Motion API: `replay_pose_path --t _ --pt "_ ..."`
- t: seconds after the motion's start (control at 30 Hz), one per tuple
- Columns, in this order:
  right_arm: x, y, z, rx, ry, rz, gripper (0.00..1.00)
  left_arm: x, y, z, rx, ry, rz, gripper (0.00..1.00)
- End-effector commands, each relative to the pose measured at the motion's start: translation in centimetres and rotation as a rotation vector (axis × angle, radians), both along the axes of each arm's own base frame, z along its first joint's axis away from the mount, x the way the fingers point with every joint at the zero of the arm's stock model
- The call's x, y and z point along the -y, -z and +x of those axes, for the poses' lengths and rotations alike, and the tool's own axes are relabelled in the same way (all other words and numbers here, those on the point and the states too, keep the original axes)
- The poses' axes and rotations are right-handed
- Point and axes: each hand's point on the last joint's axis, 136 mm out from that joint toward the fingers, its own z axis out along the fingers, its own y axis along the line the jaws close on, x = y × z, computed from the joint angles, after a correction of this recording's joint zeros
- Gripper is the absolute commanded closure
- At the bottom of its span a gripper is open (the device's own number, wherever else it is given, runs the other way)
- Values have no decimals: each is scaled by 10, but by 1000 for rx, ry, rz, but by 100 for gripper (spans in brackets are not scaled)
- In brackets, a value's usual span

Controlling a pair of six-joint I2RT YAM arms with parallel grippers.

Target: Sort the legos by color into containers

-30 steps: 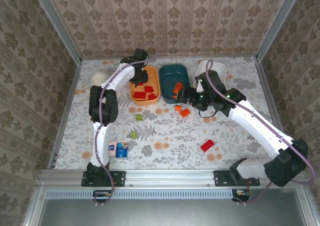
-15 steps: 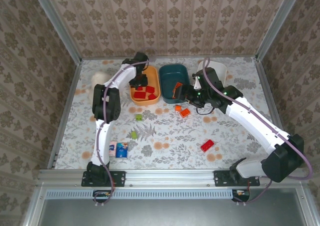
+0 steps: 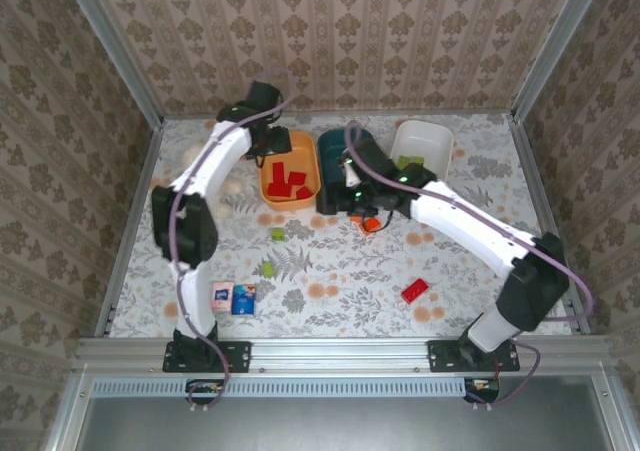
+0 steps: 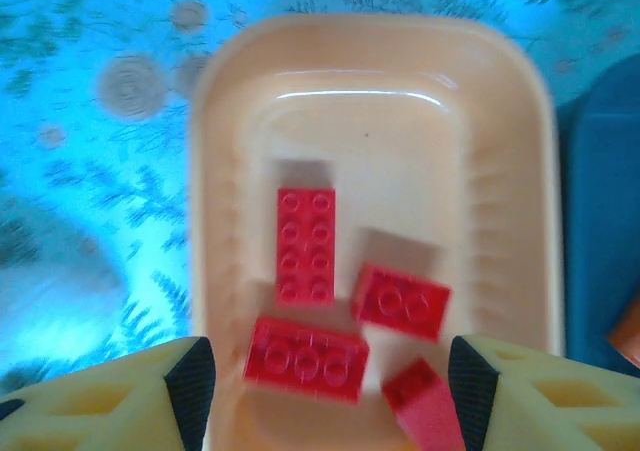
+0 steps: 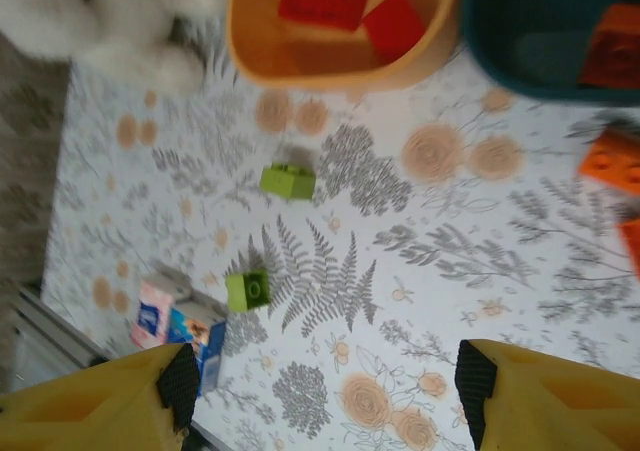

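Closest to the arm bases, the pink-and-blue packet (image 3: 233, 298) lies on the left side of the floral surface (image 3: 330, 301). A lone red brick (image 3: 415, 290) sits well apart from it on the right. A bit further in are two light green bricks (image 3: 267, 268), not touching each other, and the farther one is just short of the orange bowl (image 3: 290, 204). Right of those, a loose orange brick (image 3: 370, 225) lies on the surface just in front of the dark teal bowl (image 3: 335, 146).

The right gripper (image 5: 325, 386) hangs over the surface by that bowl's near edge, with its yellow fingers (image 5: 530, 396) spread wide and nothing between them. Its wrist view catches an orange brick in the teal bowl (image 5: 610, 51) too.

The left gripper (image 4: 330, 386) is above the far left part of the orange bowl — also spread apart and empty. Four red bricks (image 4: 305, 241) lie loose in the bottom of that bowl, bunched toward the near end.

Farthest back on the right is the white bowl (image 3: 425, 129), with a green piece (image 3: 405, 161) inside. A white stuffed bear (image 5: 110, 16) sits left of the orange bowl — fuzzy, so I can't make out much of it.
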Motion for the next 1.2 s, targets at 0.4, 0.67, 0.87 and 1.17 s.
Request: replay_pose_path --t 0.4,0.67,0.87,1.17 --pt "-96 105 1 -160 22 -301 26 -108 6 -256 44 -229 -184 13" --pt "-121 138 24 -177 80 -317 24 -129 17 -330 22 -243 -226 8" --pt "-131 163 36 -189 105 -321 27 -134 5 -340 39 -221 -207 8" --pt "-136 184 39 -231 109 -312 52 -135 4 -349 36 -224 -223 9"
